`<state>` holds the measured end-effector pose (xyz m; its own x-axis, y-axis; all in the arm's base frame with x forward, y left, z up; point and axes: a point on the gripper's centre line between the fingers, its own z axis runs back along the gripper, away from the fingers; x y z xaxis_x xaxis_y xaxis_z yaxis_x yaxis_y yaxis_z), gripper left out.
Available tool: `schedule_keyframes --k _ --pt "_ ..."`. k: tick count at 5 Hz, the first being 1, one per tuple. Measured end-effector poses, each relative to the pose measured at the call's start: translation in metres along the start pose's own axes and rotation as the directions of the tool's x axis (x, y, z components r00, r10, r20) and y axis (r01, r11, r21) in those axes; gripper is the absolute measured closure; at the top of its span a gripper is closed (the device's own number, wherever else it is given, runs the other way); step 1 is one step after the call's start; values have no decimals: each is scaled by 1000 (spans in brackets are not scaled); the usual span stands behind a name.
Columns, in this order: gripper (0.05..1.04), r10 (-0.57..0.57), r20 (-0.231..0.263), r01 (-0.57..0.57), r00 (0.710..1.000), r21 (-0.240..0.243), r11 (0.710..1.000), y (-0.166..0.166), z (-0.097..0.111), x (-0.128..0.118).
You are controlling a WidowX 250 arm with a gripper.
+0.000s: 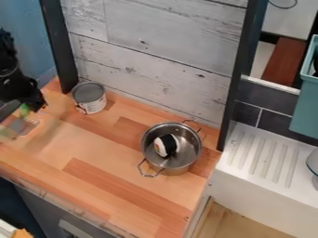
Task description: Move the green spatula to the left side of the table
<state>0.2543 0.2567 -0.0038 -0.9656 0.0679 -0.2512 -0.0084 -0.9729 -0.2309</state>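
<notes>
Round grey-and-white metal can [89,98] at the back left of the brown wooden table [118,186], round silver metal pot [169,169] in front of it and to the right.
A small black-and-white rounded toy [166,145] lies in the pot; the green plastic spatula [25,111] is at the table's left, just under the black two-finger gripper [25,107], left of the can. Behind the table is the whitewashed wooden plank wall [149,60]; to its right, past the dark upright post [232,88], is the white ridged drainboard [264,160], with the teal rectangular bin [305,109] above its back right.
</notes>
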Motion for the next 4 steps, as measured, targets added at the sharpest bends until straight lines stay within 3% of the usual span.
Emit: schedule_keyframes --k 1,4 --pt "664 107 44 -107 993 2 994 -17 -17 10" --pt "664 79 144 -87 986 43 995 -24 -51 8"
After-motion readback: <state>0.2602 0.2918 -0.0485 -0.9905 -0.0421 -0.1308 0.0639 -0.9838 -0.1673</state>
